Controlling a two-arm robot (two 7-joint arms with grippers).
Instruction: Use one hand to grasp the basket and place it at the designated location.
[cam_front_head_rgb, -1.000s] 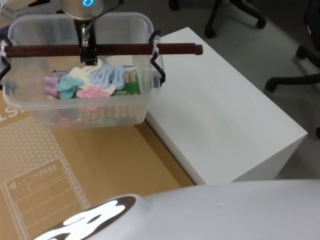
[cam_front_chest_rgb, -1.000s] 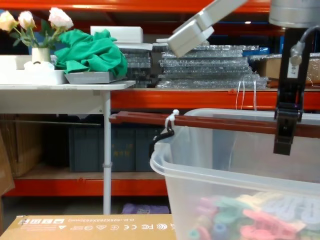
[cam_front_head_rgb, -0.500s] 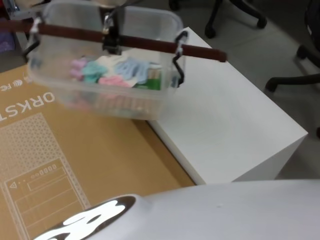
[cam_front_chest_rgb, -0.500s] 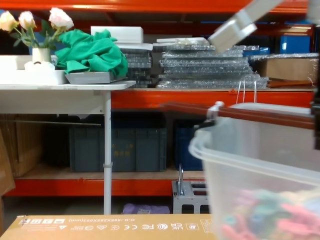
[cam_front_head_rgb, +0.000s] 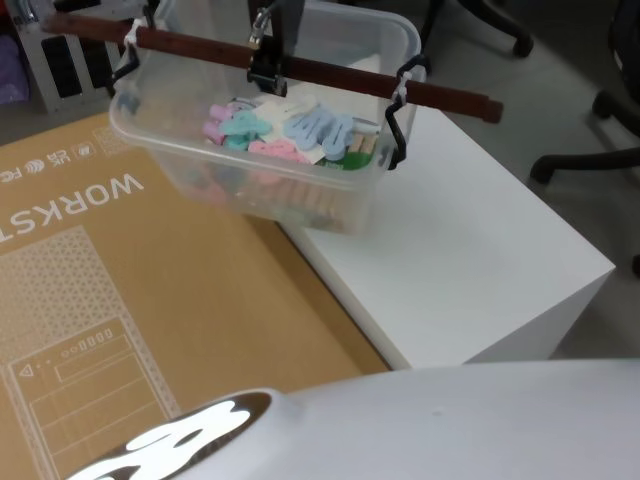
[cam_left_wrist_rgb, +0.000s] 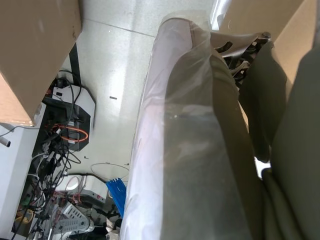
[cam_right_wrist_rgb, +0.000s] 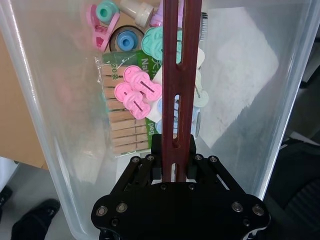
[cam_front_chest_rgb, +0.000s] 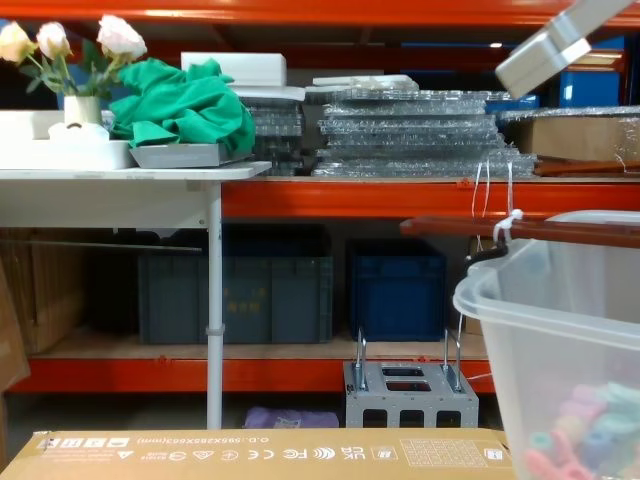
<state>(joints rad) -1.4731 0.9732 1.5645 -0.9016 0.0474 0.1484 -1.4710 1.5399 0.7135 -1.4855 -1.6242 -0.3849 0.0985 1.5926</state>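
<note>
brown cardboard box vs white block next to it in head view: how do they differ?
The cardboard box is tan with printed white lettering and line drawings; the white block is plain and unmarked. The box's top sits lower than the block's top, so the block's side wall shows along the seam between them. The basket, hung from the right pincer, overlaps the far edges of both. Both have flat tops and stand side by side.
</note>
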